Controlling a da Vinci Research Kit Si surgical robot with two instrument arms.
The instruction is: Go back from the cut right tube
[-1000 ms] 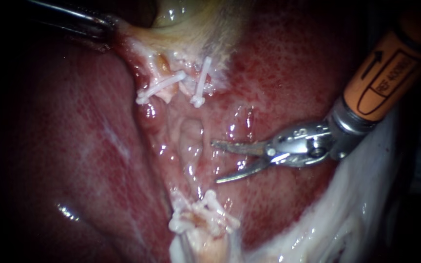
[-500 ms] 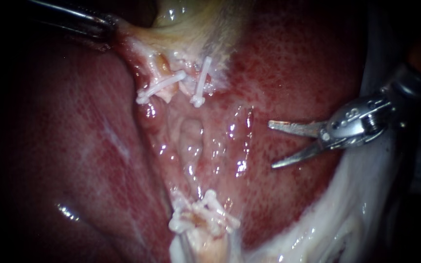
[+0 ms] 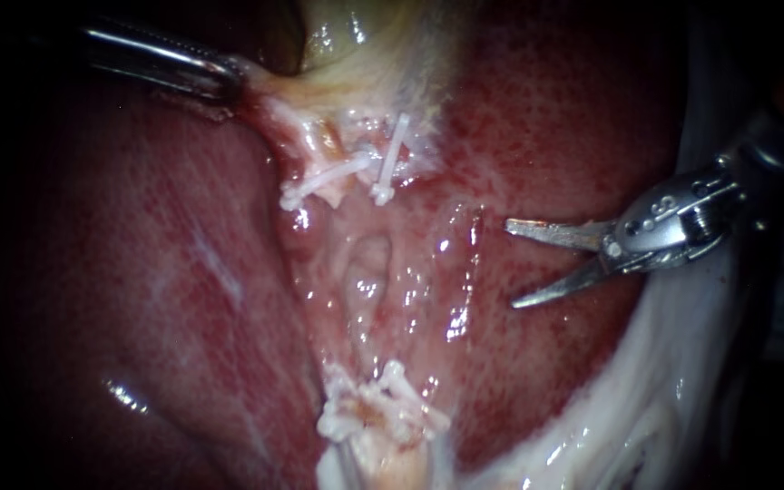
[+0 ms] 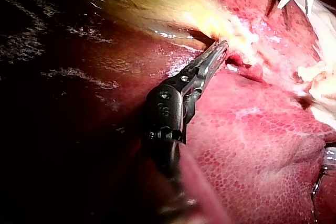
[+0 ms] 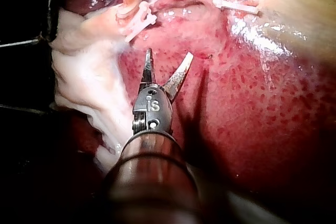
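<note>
While left instrument (image 3: 229, 83) clamps gallbladder (image 3: 365, 54), right instrument (image 3: 512, 263) (jaws apart) hangs over liver (image 3: 546, 118)

Your right instrument (image 3: 512, 264) is grey metal, dull at the tip, polished behind it; your left instrument (image 3: 229, 80) is bright, shiny metal. The clips (image 3: 324, 180) look like matt white plastic. The liver (image 3: 138, 272) and gallbladder (image 3: 356, 45) are wet and glossy.

lettering | right instrument (image 3: 511, 265) — small stamped marks on the metal joint behind its jaws, in the endoscope and right wrist views, not read off | left instrument (image 4: 218, 52) — small stamped marks on its dark joint, in the left wrist view, not read off | elsewhere: no writing that can be read
</note>
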